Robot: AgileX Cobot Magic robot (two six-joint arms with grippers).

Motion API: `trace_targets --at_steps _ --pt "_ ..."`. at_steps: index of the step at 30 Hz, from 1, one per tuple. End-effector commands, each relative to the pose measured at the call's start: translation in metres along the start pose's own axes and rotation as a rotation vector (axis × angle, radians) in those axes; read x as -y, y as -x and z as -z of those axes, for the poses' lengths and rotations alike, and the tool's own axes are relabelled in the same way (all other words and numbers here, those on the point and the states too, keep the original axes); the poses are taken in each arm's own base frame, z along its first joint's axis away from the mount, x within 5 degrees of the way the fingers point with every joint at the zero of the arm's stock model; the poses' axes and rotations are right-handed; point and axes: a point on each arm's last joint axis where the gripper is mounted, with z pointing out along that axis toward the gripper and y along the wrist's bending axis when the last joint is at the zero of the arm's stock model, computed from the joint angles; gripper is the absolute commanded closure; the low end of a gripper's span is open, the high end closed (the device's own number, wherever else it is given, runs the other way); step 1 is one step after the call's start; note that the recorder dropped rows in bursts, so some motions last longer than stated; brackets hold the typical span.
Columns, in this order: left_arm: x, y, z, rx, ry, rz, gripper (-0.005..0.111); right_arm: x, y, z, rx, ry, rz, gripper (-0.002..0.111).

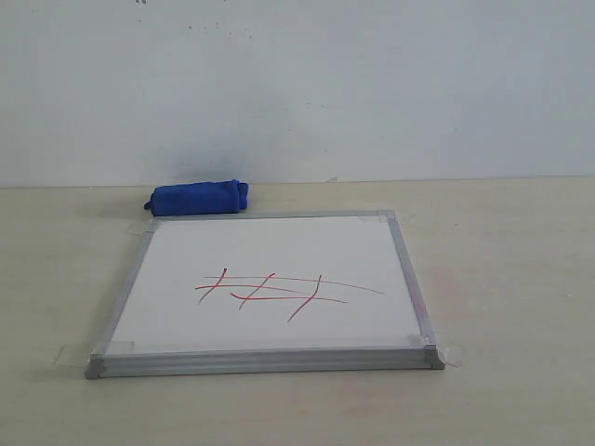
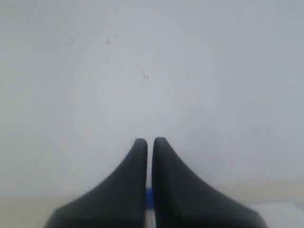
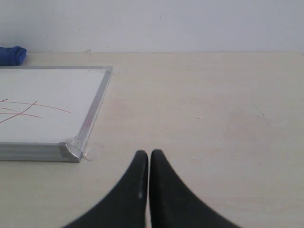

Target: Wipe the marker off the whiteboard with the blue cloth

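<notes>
Cloth: the blue cloth [image 1: 198,197] is laid on the table [image 1: 502,279], just beyond the far-left corner of the whiteboard [image 1: 279,243].
Marker: red marker lines [image 1: 279,290] are seen mid-board.
Left gripper [image 2: 150,141]: clamped together, nothing grasped.
Right gripper [image 3: 149,153]: clamped together, nothing grasped.

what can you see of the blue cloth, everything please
The deep-blue plush cloth is rolled into a thick sausage shape, lying on its side on the pale wooden table, just beyond the far left corner of the silver-framed whiteboard, close to the white wall. It looks soft, like microfibre. Nothing grips it; whether it meets the board's frame is unclear.
</notes>
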Motion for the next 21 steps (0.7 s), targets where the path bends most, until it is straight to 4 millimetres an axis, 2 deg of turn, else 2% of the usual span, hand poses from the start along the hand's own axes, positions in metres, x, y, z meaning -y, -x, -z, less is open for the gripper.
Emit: trace_targets --at_steps 1,6,7,11,13,16,21 --pt "-0.001 0.019 0.002 0.2 0.014 0.03 0.103 0.0 0.001 0.0 0.01 0.0 0.005 0.107" --pt "-0.002 0.043 0.002 0.203 0.014 0.066 0.103 0.0 0.001 0.0 0.01 0.0 0.005 0.107" --pt "-0.001 0.047 -0.002 0.143 0.009 0.066 0.103 0.0 0.001 0.0 0.01 0.0 0.005 0.107" --pt "0.001 0.039 -0.021 -0.169 -0.005 0.066 0.103 0.0 0.001 0.0 0.01 0.0 0.005 0.107" --pt "0.001 0.034 -0.029 -0.218 -0.003 0.066 0.103 0.0 0.001 0.0 0.01 0.0 0.005 0.107" --pt "0.001 0.034 -0.031 -0.224 -0.002 0.066 0.103 0.0 0.001 0.0 0.01 0.0 0.005 0.107" --pt "0.0 0.042 -0.033 -0.133 0.004 0.066 0.103 0.0 0.001 0.0 0.01 0.0 0.005 0.107"
